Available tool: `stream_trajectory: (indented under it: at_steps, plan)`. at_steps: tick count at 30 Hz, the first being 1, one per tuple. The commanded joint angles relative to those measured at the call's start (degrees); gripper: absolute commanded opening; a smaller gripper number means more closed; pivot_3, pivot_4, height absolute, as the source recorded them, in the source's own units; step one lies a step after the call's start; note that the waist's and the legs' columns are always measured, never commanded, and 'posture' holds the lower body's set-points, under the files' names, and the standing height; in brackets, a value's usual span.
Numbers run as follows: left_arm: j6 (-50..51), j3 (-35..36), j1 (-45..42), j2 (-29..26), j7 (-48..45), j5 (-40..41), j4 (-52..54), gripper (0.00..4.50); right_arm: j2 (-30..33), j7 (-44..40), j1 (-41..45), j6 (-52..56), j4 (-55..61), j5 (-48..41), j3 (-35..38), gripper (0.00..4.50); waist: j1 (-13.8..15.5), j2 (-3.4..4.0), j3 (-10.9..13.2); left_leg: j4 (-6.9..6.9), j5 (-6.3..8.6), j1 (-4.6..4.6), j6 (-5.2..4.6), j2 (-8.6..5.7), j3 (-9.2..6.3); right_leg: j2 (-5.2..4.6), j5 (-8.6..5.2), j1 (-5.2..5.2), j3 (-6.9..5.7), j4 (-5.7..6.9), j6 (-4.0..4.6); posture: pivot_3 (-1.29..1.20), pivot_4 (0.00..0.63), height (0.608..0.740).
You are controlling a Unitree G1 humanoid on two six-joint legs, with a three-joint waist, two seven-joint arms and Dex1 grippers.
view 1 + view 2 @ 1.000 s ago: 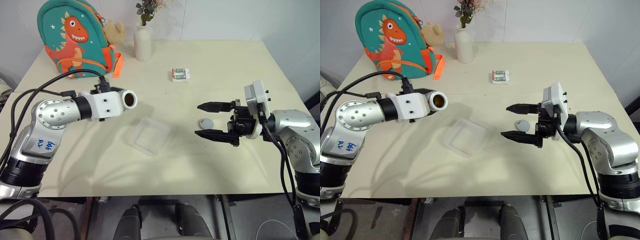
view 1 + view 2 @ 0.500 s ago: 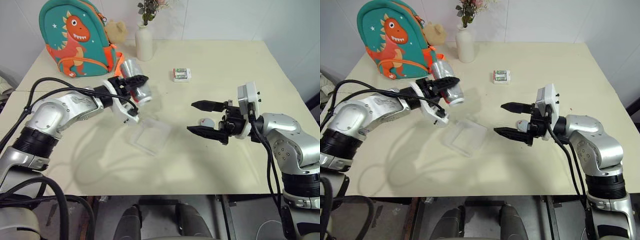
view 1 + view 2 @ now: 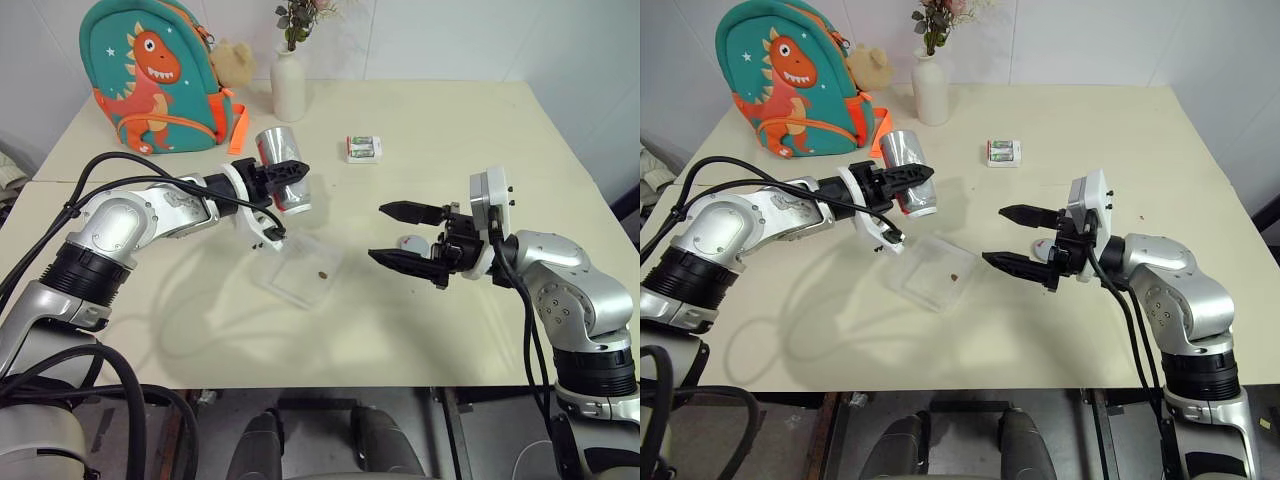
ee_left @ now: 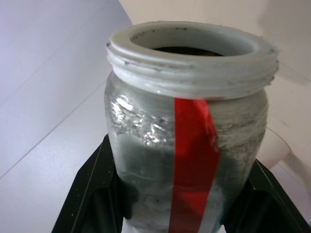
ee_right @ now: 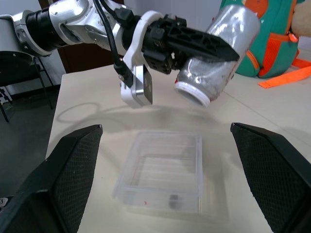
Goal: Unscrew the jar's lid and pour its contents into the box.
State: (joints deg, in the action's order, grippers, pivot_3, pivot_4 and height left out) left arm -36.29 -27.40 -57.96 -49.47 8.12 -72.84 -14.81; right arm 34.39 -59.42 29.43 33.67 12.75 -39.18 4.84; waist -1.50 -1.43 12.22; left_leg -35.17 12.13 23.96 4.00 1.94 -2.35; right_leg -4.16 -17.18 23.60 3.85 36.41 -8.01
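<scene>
One second has rolled our left pincer (image 3: 285, 178) over, still near level: it is clenched on the jar (image 3: 283, 181), now tipped over the box's (image 3: 299, 270) far edge. A brown pellet (image 3: 321, 274) now lies in the box, where we saw none before, so we judge the contents poured and the task about done, though whether anything remains inside the jar we cannot tell. Our right pincer (image 3: 410, 236) hangs spread wide, grasping nothing, just right of the box, with the grey lid (image 3: 410, 243) on the desk (image 3: 470, 130) behind it. Room is good: the packet (image 3: 362, 148), vase (image 3: 287, 86) and backpack (image 3: 150, 75) sit well back, and the box is well in from the desk's front edge.
</scene>
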Motion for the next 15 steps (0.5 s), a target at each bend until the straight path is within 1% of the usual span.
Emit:
stream_trajectory:
  at_steps: [1,3,5,7,10,11,12,14,15]
  plan:
    - [1.04,1.42,-1.05,0.15,-0.70,1.26,0.37,1.97,-0.17,-0.12,-0.24,-1.20,0.88,-1.21,1.37,4.45,-0.04,0.00,0.00,0.00,0.00,-0.01,0.00,0.00,0.00,0.00,0.00,0.00,0.00,0.01,0.00,0.00,0.150,0.740]
    - [0.65,2.59,-0.41,0.21,-3.59,4.90,-0.18,1.97,-0.15,-0.33,-0.33,-1.33,0.67,-1.22,1.37,4.45,-0.05,0.00,0.00,0.00,-0.01,-0.01,-0.01,0.00,0.00,0.00,0.00,0.01,0.00,0.04,0.00,0.00,0.150,0.740]
    - [1.73,5.02,0.92,0.82,-8.45,11.72,-1.02,1.97,-0.13,-0.49,-0.35,-1.41,0.44,-1.24,1.34,4.45,-0.08,0.00,0.00,0.00,-0.02,-0.01,0.00,0.00,-0.01,0.00,0.00,0.01,0.00,0.07,0.00,0.00,0.150,0.740]
    - [4.51,9.11,4.24,1.39,-17.36,24.50,-1.59,1.97,0.05,-0.99,-0.30,-1.30,0.28,-1.37,1.13,4.45,-0.12,0.00,0.00,-0.01,-0.04,-0.03,-0.02,0.00,-0.01,0.00,0.00,0.01,0.00,0.10,0.01,0.00,0.150,0.740]
    - [11.44,15.14,8.85,2.67,-27.30,38.43,0.49,1.97,0.36,-1.88,-0.18,-1.05,0.03,-1.62,1.03,4.45,-0.36,0.01,0.00,0.00,-0.04,-0.09,-0.02,0.01,0.00,0.01,-0.03,0.02,0.01,0.21,0.06,0.00,0.150,0.740]
    - [18.16,18.52,11.02,4.51,-31.82,45.57,2.15,1.97,0.43,-2.21,0.08,-1.02,-0.12,-1.55,0.86,4.45,-0.28,0.01,0.00,0.00,-0.05,-0.12,-0.03,0.01,0.00,0.01,-0.04,0.02,0.02,0.28,0.08,0.00,0.150,0.740]
    - [23.29,20.94,12.58,5.88,-35.20,50.64,3.58,1.97,0.50,-2.49,0.27,-1.02,-0.29,-1.49,0.77,4.45,-0.17,0.00,0.00,-0.01,-0.07,-0.14,-0.04,0.01,-0.01,0.01,-0.05,0.02,0.01,0.34,0.09,0.00,0.150,0.740]
    - [38.31,27.59,15.31,10.13,-39.95,61.48,6.30,1.97,0.46,-2.95,1.00,-1.10,-0.78,-1.14,0.30,4.45,-0.13,0.00,0.00,-0.04,-0.12,-0.14,-0.04,0.01,-0.05,0.02,-0.05,0.01,0.00,0.42,0.11,0.00,0.150,0.740]
    - [43.62,29.63,15.95,11.53,-40.87,64.32,7.62,1.97,0.51,-3.23,1.23,-1.16,-1.05,-1.03,0.23,4.45,-0.14,0.00,0.00,-0.09,-0.13,-0.19,-0.04,0.00,-0.05,0.01,-0.05,-0.02,0.01,0.48,0.11,0.00,0.150,0.740]
